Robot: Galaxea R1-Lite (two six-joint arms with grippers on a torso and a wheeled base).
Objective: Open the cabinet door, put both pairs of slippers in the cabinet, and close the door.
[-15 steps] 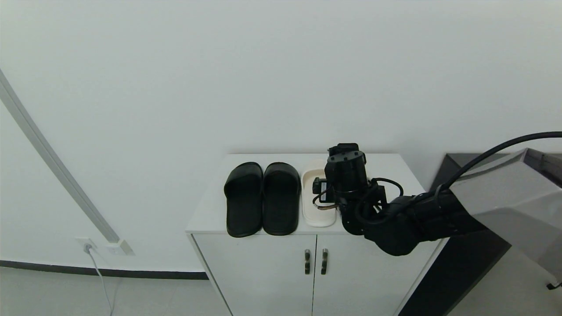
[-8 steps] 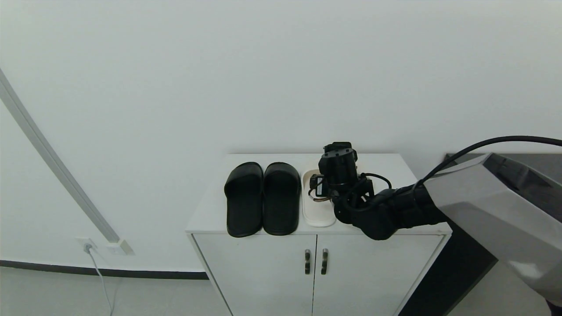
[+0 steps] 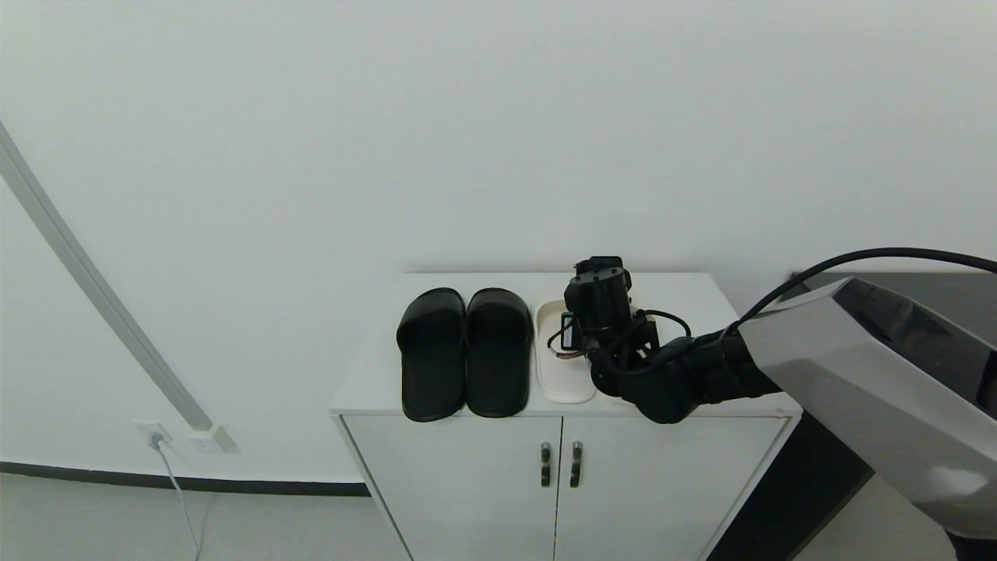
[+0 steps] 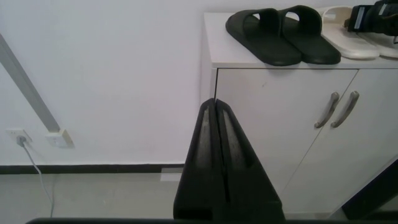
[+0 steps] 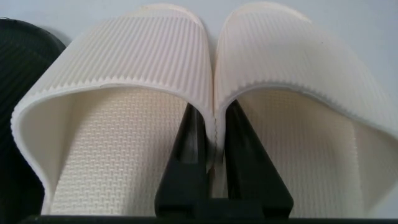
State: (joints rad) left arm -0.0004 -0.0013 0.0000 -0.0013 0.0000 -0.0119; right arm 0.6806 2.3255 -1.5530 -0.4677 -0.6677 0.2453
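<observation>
Two white slippers (image 5: 118, 81) lie side by side on the white cabinet (image 3: 685, 300), to the right of a black pair (image 3: 465, 351). My right gripper (image 5: 214, 111) has one finger under each strap and is shut on the two adjoining inner strap edges. In the head view the right gripper (image 3: 598, 274) and its arm hide most of the white slippers (image 3: 562, 380). Both cabinet doors (image 3: 459, 491) are closed, their handles (image 3: 560, 464) side by side. My left gripper (image 4: 216, 107) is shut and empty, at about the height of the cabinet top, off to the left and out of the head view.
A wall stands close behind the cabinet. A slanted cable duct (image 3: 93, 288) runs down the wall to a socket (image 3: 153, 435) with a cord, left of the cabinet. A dark object (image 3: 810, 467) stands by the cabinet's right side.
The right arm has pushed forward and slightly left over the cabinet top, bringing its gripper deeper over the white slippers. The black slippers and the doors have not moved.
</observation>
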